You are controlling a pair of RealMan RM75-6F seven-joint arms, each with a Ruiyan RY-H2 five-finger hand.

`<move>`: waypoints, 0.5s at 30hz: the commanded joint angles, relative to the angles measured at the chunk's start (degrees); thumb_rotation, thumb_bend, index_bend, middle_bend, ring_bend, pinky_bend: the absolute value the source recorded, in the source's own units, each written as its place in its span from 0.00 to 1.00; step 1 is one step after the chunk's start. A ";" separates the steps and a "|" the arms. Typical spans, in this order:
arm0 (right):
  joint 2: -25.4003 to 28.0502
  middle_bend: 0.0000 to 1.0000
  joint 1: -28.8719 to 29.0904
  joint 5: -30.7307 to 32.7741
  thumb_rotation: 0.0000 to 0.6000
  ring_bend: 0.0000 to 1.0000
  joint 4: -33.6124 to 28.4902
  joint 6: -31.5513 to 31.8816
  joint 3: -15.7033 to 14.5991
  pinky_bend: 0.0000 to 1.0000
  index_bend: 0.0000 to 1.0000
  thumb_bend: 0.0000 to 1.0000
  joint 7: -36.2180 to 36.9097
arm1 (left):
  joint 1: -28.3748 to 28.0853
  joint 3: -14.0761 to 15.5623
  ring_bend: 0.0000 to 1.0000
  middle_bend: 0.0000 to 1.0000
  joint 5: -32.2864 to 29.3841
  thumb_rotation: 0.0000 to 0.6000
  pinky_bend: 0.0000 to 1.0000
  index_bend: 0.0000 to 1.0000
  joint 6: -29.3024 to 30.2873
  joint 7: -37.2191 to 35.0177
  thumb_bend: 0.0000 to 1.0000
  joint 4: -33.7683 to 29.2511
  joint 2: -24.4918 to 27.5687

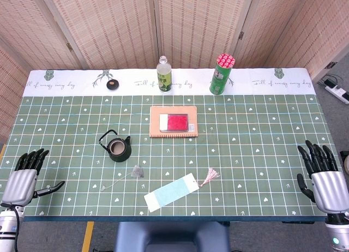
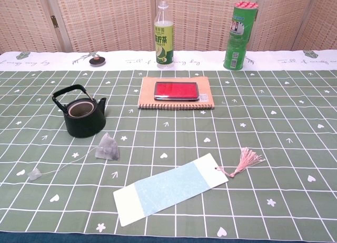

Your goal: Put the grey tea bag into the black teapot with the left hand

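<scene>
A small grey pyramid tea bag [image 1: 137,171] [image 2: 108,147] lies on the green tablecloth, its string trailing left to a small tag [image 2: 35,174]. Just behind it and to the left stands the black teapot [image 1: 118,148] [image 2: 82,116], lid off, handle upright. My left hand [image 1: 24,178] hovers over the table's front left edge, fingers spread, holding nothing, well left of the tea bag. At the front right edge my right hand [image 1: 323,178] also hovers open and empty. Neither hand shows in the chest view.
The teapot's lid [image 1: 112,85] lies at the back left. A green bottle [image 1: 164,75] and a green tube [image 1: 221,75] stand at the back. A notebook with a red case [image 1: 173,121] lies mid-table; a blue bookmark with pink tassel [image 1: 170,192] lies near the front.
</scene>
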 commanded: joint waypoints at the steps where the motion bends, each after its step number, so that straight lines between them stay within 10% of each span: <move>1: 0.05 0.00 0.12 -0.20 1.00 0.00 -0.01 -0.18 -0.10 0.00 0.00 0.51 0.10 | 0.05 0.09 0.00 0.00 0.06 0.23 0.00 0.01 0.02 0.21 0.03 -0.08 0.07; 11: 0.69 0.00 -0.72 -1.37 1.00 0.00 -0.52 2.03 -0.23 0.00 0.00 0.51 1.00 | -0.67 2.24 0.00 0.00 -0.25 0.34 0.01 0.01 -4.38 0.61 0.04 -4.10 1.97; 15: 0.67 0.00 -0.72 -2.41 1.00 0.00 -0.93 2.67 -0.32 0.00 0.00 0.51 0.82 | -3.02 2.71 0.30 0.24 -1.86 0.49 0.45 0.04 -8.77 5.72 0.04 -9.24 4.53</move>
